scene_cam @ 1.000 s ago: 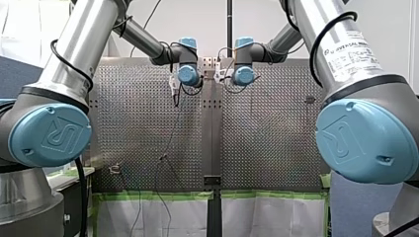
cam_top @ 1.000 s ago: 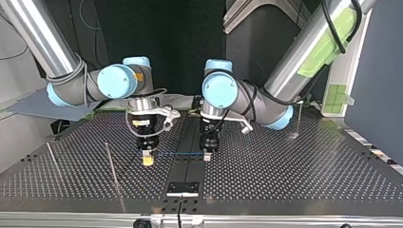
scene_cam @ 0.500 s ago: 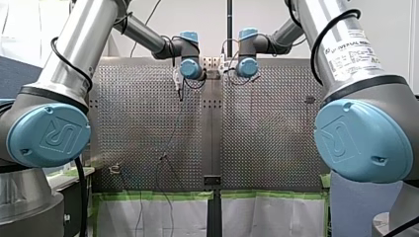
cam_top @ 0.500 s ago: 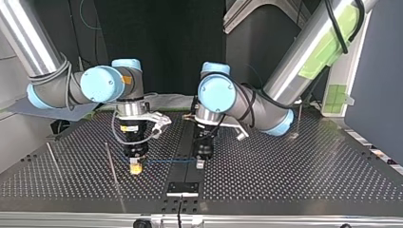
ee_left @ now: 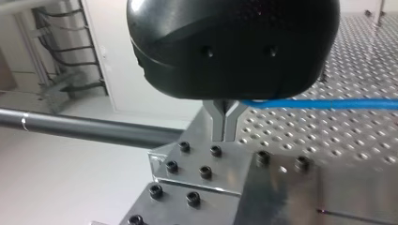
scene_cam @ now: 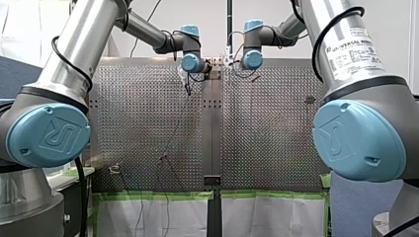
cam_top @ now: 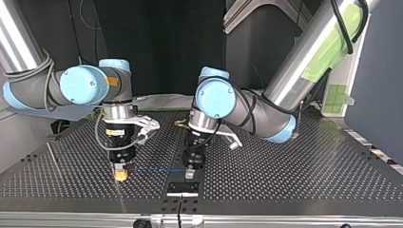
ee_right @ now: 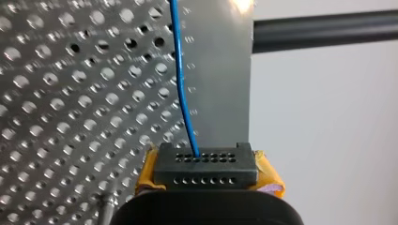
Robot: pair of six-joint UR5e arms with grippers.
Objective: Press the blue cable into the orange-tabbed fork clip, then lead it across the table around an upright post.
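- Step in hand, as I judge it: I am carrying the thin blue cable. It runs as a straight, level span between my two sets of fingers, low in the middle of the top view, just above the perforated metal worktop.
- I cannot find the orange-tabbed fork clip in any view, so I cannot say whether the pressing is done.
- My left fingers are plain metal under a rounded, glossy black housing. They are closed tip to tip in a Y, with the cable seated in the fork and running off to one side.
- My right fingers have yellow pads behind a black block drilled with rows of small holes. They are clamped on the cable, which leaves straight ahead of them.
- A thin grey upright post stands at the left of the top view, apart from my right fingers.
- The next move calls for both grips firm and the span taut, brought past one side of a post and then swept so the cable bends round it.
- The cable looks smooth and limp, so any slack would likely sag onto the holes.
- The worktop is dull sheet metal with regular round holes.
- Under my left fingers lies a smooth bright plate studded with black socket screws.
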